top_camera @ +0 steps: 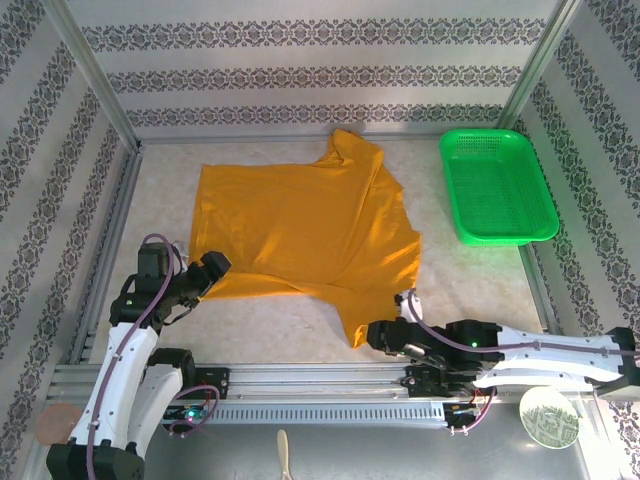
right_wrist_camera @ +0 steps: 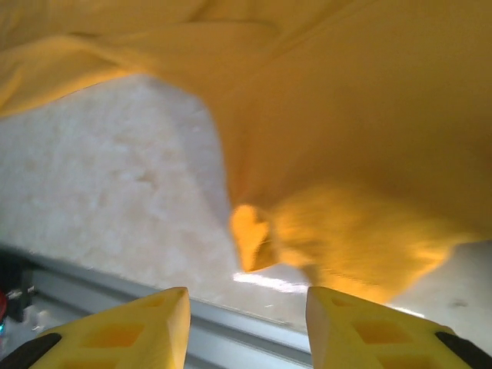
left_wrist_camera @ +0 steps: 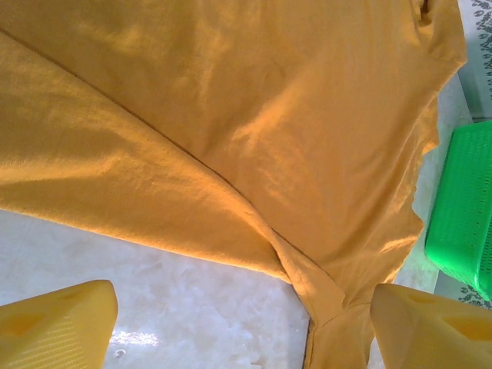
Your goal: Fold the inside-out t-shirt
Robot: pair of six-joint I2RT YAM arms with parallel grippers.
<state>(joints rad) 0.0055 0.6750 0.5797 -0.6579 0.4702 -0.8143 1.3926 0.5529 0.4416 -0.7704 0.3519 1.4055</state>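
Lying mostly flat mid-table, the inside-out t-shirt point(top_camera: 300, 225) has its far corner rucked up by the back wall. One pointed flap reaches toward the near rail point(top_camera: 320, 375).

Left gripper point(top_camera: 205, 272) sits at the shirt's near-left edge, jaws wide apart, nothing between them. Bare table point(left_wrist_camera: 192, 307) shows under it, with the hem just beyond.

Right gripper point(right_wrist_camera: 247, 307) is partly open and holds nothing. The flap's tip is just past its fingertips, blurred in the right wrist view.

Likely risks:
- A pinch at that flap may catch one layer only, so the fold comes out skewed.
- Closing short of the cloth grabs air.
- Pulling from one side only could drag the whole shirt instead of folding it.
- The flap could slip over the rail and snag there.
- The diagonal crease near the left gripper may get locked into the fold.

Green basket point(top_camera: 497, 185) stands at far right, near the shirt's shoulder but apart from it, and a wide sweep could knock it. Nothing else sits on the cloth.
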